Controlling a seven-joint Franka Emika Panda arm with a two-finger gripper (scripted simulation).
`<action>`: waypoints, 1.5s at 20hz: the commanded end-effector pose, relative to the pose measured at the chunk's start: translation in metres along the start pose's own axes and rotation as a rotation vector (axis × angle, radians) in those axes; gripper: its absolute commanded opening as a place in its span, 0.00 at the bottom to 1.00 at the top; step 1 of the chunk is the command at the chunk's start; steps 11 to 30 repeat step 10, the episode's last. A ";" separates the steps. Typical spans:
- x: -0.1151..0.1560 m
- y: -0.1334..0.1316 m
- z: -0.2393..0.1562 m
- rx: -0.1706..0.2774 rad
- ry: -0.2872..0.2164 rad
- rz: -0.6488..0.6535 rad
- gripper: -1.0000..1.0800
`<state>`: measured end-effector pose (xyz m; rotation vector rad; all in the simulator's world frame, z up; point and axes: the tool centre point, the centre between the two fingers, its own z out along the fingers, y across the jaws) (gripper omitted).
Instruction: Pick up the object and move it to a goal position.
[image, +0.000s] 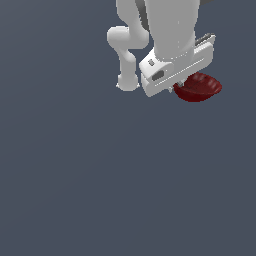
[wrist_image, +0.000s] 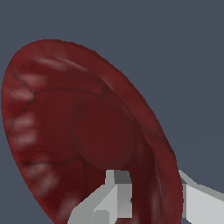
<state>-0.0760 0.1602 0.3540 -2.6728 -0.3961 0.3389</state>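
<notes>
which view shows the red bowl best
The wrist view: the dark red bowl fills the frame, showing its inside, ribbed rim, and the rim between the gripper fingers, one inside and one outside. The exterior view shows only part of the bowl, small, sticking out from under the white hand.

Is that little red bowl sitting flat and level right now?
No. In the wrist view the bowl is tipped up steeply on its side, its rim pinched between the fingers of the hand.

The white arm reaches down from above, wrist tilted — gripper (wrist_image: 148, 199) fingers (wrist_image: 105, 201) closed on the bowl's (wrist_image: 87, 131) rim.
</notes>
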 end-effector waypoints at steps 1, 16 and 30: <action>-0.001 -0.011 -0.005 0.000 0.002 0.001 0.00; 0.001 -0.012 -0.006 0.001 0.002 0.001 0.00; 0.001 -0.012 -0.006 0.001 0.002 0.001 0.00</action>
